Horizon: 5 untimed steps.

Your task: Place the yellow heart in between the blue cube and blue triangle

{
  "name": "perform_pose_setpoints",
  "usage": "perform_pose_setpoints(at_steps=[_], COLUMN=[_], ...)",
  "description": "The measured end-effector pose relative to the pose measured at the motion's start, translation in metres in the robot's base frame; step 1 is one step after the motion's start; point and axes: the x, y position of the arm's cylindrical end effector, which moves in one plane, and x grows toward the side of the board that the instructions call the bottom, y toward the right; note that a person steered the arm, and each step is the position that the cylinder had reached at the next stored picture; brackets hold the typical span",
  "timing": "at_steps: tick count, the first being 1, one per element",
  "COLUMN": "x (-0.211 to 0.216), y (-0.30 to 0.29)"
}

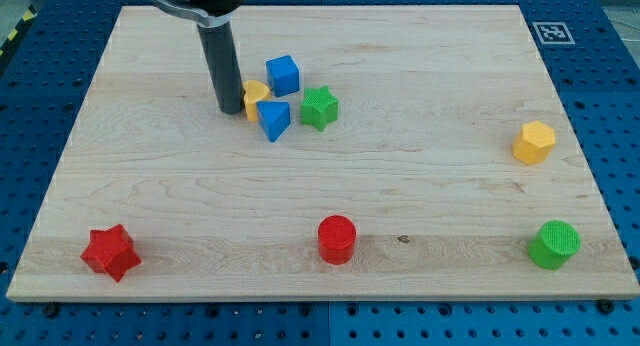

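The yellow heart (pixel 255 96) lies near the view's top, left of centre, wedged between the blue cube (pixel 283 74) above right and the blue triangle (pixel 273 119) below right; it touches both or nearly so. My tip (pixel 231 110) rests on the board right at the heart's left side, touching it or almost. The dark rod rises from the tip to the view's top.
A green star (pixel 319 108) sits just right of the blue triangle. A yellow hexagon (pixel 535 142) is at the right. A red star (pixel 110 252), a red cylinder (pixel 337 239) and a green cylinder (pixel 554 244) line the wooden board's (pixel 400 186) bottom edge.
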Motion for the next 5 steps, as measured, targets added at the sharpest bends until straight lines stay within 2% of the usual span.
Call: perform_pose_setpoints(at_steps=[3,4,5], x=[-0.017,-0.017,-0.027], y=[0.024,0.015,-0.025])
